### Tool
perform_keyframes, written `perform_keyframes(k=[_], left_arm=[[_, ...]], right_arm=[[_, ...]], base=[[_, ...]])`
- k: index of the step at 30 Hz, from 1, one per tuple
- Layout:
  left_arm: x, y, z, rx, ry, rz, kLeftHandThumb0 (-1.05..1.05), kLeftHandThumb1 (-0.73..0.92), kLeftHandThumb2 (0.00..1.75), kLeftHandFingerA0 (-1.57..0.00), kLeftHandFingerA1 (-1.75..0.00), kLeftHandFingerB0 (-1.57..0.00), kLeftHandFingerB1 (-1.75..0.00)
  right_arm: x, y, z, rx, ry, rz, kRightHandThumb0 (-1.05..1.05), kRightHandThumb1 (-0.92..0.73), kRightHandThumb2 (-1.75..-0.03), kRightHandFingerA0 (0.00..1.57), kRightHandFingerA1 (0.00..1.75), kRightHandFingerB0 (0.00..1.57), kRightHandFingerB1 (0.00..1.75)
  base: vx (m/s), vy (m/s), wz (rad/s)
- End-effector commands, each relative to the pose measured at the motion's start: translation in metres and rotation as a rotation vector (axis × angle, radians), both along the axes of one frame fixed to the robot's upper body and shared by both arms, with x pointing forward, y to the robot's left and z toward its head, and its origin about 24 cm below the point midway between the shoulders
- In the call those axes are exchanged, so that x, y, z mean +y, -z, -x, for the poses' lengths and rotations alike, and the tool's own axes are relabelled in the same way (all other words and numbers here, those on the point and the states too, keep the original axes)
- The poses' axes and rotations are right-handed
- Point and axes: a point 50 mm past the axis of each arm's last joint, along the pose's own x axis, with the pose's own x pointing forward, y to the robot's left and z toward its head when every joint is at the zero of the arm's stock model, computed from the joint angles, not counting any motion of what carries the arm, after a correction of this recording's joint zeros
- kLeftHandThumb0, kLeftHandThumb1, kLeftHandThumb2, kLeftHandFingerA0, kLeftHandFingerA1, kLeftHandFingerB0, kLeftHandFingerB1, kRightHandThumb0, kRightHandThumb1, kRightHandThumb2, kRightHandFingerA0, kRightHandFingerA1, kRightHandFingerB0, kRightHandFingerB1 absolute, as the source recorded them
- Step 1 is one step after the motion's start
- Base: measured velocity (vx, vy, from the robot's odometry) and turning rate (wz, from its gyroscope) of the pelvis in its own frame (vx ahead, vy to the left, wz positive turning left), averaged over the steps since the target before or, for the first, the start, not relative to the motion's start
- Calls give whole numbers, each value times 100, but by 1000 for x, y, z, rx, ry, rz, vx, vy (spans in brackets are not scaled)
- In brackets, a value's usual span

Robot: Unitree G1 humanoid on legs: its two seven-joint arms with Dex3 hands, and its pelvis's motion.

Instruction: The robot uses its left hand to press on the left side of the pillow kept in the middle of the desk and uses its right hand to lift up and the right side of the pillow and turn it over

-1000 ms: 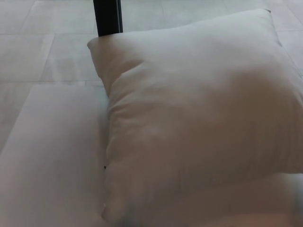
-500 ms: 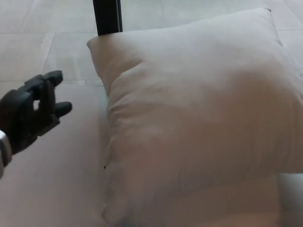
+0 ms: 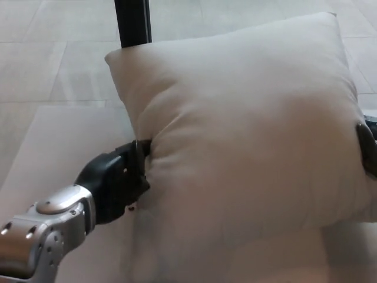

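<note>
Across most of the pale desk [image 3: 65,147] lies the white pillow [image 3: 247,135], its far corner just before a black post [image 3: 133,22]. Against the pillow's left edge presses the left hand [image 3: 118,180], black on a silver wrist; its grip cannot be told. At the pillow's right edge, the right hand [image 3: 367,148] barely shows, its state equally unclear.
</note>
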Motion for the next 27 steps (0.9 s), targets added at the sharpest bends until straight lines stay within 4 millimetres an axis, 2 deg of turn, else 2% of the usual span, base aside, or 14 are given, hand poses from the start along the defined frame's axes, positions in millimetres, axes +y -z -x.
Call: perform_keyframes(k=[1,7,8,10,13,14,15,17,18,19,21,24,26,27], left_arm=[[-20,33,12,170,-68,45,-105,77,124,-23,-47,0,-7],[-50,57,22,305,-155,100,-104,71,110,-5,-38,0,-6],[-56,60,24,303,-158,99,-98,89,68,-3,-44,0,0],[-69,65,28,313,-177,133,-105,71,110,-7,-20,0,-7],[-92,74,36,348,-190,208,-105,61,98,0,-10,0,-4],[-104,77,39,383,-208,240,-105,61,96,0,-6,0,-3],[-111,78,40,401,-205,275,-104,58,93,0,-15,0,-10],[-117,79,41,408,-204,294,-104,58,93,0,-15,0,-10],[-120,78,41,412,-207,298,-97,53,86,0,-26,0,-11],[-125,75,39,394,-192,288,-63,74,62,-27,-130,0,0],[-129,72,36,366,-167,260,-63,88,66,-26,-104,-20,-40],[-132,74,34,312,-84,162,-79,81,68,-51,-148,-36,-54],[-133,77,39,188,49,128,-86,88,66,-34,-107,-23,-55],[-136,79,42,143,49,96,-84,85,65,-38,-88,-13,-51]], right_arm=[[20,4,-5,44,-4,-82,-99,-92,-68,38,48,30,30],[59,-18,-12,-37,-117,-254,-100,-91,-68,37,46,26,32],[65,-21,-12,-36,-139,-281,-102,-89,-68,36,45,26,33],[78,-25,-11,-30,-195,-325,-96,-67,-109,28,53,20,46],[107,-26,-6,-1,-287,-359,-96,-88,-67,31,46,24,34],[120,-24,-3,8,-328,-366,-94,-69,-110,28,55,19,46],[131,-23,0,12,-370,-346,-96,-88,-66,35,50,25,37],[140,-21,4,27,-404,-335,-96,-88,-66,35,50,25,37],[145,-20,6,33,-417,-335,-95,-85,-66,36,51,26,37],[159,-17,10,30,-488,-278,-96,-84,-66,35,54,24,36],[168,-15,13,32,-517,-244,-94,-82,-65,37,53,23,33],[182,-7,21,58,-550,-183,-98,-64,-86,39,60,22,41],[188,2,28,79,-610,-161,-93,-62,-103,43,65,23,48],[196,14,34,115,-674,-121,-82,-69,-61,85,119,29,41]], base=[[0,0,0],[0,0,0],[0,0,0],[0,0,0],[0,0,0],[0,0,0],[0,0,0],[0,0,0],[0,0,0],[0,0,0],[0,0,0],[0,0,0],[0,0,0],[0,0,0]])
